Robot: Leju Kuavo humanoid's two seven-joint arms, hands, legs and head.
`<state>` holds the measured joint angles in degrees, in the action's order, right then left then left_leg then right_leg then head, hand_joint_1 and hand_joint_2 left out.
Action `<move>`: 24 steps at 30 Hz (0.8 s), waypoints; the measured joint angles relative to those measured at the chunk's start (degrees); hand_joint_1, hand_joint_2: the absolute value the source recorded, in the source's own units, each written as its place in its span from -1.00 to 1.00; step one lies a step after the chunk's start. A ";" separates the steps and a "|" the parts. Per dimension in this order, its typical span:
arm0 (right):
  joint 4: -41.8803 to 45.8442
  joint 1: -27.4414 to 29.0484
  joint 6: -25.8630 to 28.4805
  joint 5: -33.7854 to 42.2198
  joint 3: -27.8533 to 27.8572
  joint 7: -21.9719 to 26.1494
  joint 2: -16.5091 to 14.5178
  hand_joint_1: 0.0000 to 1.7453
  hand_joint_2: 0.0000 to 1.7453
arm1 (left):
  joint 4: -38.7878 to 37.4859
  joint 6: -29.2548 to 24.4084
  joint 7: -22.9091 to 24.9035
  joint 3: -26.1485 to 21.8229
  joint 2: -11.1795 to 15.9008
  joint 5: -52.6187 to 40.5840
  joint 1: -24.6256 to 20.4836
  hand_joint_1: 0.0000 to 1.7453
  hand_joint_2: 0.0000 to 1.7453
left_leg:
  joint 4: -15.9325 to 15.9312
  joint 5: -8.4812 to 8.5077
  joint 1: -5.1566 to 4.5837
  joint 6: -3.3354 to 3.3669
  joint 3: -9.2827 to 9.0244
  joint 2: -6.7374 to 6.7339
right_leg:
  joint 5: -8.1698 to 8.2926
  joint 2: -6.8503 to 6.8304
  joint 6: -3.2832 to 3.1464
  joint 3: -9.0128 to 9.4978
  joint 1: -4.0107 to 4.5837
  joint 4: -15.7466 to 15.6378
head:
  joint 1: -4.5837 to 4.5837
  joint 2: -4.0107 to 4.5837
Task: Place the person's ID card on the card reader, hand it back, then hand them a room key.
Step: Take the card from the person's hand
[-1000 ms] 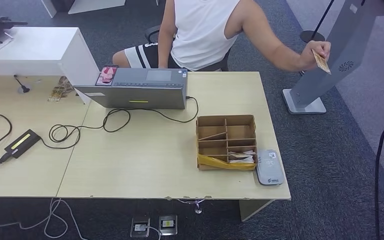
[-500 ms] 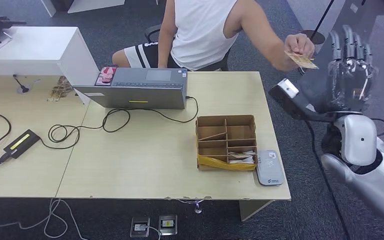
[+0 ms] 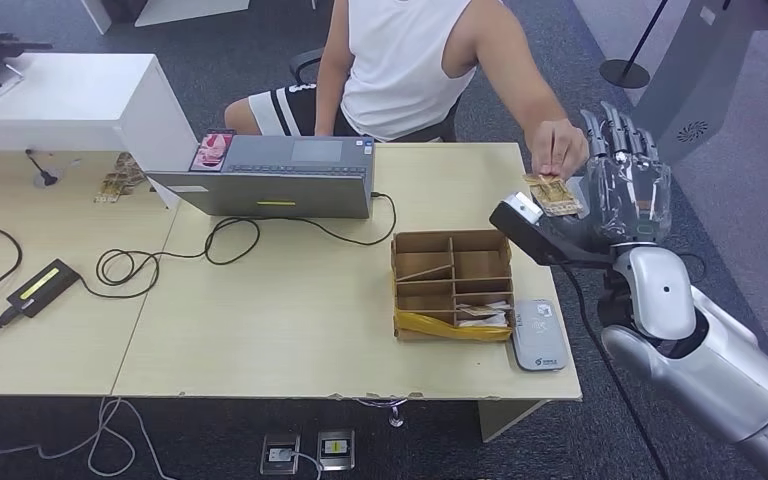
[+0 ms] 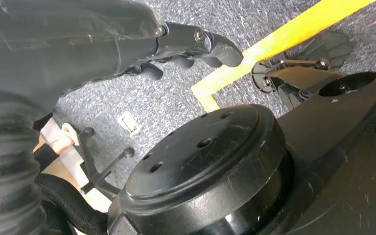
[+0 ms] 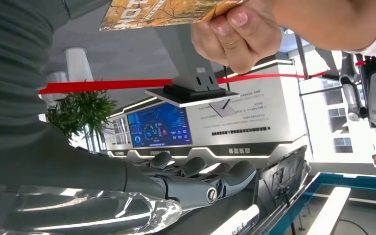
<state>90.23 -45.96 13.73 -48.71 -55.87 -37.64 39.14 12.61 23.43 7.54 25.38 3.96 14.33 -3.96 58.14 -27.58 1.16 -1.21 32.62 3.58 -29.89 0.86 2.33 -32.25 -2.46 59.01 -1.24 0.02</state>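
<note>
Since a moment ago my right hand (image 3: 628,185) has swung in over the desk (image 3: 290,330) corner, fingers spread, grasping nothing. At its 9 o'clock the person's hand (image 3: 557,146) has brought the ID card (image 3: 550,193) right beside my palm. Handover looks imminent; the card reader (image 3: 540,335) waits at 7 o'clock.

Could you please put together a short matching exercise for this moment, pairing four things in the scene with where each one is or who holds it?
Things:
1. ID card
2. card reader
3. laptop
4. right hand

Places or states:
A. flat on the desk right beside the cardboard organizer
B. raised and open beside the desk's far corner
C. pinched in the person's hand
D. at the desk's far edge, in front of the seated person

Pairs: 1-C, 2-A, 3-D, 4-B
</note>
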 joint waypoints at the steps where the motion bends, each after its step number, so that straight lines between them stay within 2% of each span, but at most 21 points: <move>1: -0.08 0.00 0.01 0.17 -0.23 -0.13 -0.07 0.07 1.00 | 0.00 -0.08 0.00 0.20 0.01 0.05 0.00 -1.00 1.00 | 0.00 0.00 0.00 0.00 0.00 -0.01 | 0.00 0.01 0.00 0.00 0.00 0.00 | 0.00 0.00; 2: -0.15 0.00 0.01 0.34 -0.44 -0.21 -0.12 0.55 1.00 | 0.00 -0.17 -0.01 0.38 0.02 0.09 0.00 -1.00 1.00 | 0.00 0.00 0.00 0.00 0.00 -0.02 | 0.00 0.02 0.00 0.00 0.00 0.00 | -0.01 0.00; 3: -0.21 0.00 0.02 0.54 -0.64 -0.25 -0.16 0.92 1.00 | 0.00 -0.25 -0.01 0.53 0.02 0.12 0.00 -1.00 1.00 | 0.00 0.00 0.00 0.00 0.00 -0.03 | 0.00 0.03 0.00 -0.01 0.00 0.00 | 0.00 0.00; 4: -0.26 0.00 0.02 0.73 -0.79 -0.27 -0.19 0.98 1.00 | 0.00 -0.30 -0.03 0.62 0.02 0.19 0.00 -1.00 1.00 | 0.00 0.00 0.00 0.00 0.00 -0.03 | 0.00 0.04 0.00 -0.01 0.00 0.00 | 0.00 0.00; 24: -0.93 -0.57 2.09 3.56 -2.39 2.12 -1.54 1.00 1.00 | 0.00 -0.30 -0.22 1.20 0.02 2.05 0.01 -1.00 1.00 | 0.00 0.00 0.00 0.00 0.00 -0.09 | 0.00 0.10 0.00 -0.01 0.00 0.00 | 0.00 0.00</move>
<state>89.30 -46.53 15.82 -45.15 -58.26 -35.52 37.61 12.61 23.12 7.32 26.58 3.98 16.39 -3.95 58.14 -27.58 1.16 -1.21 32.62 3.50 -29.89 0.96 2.33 -32.25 -2.45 59.01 -1.23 0.02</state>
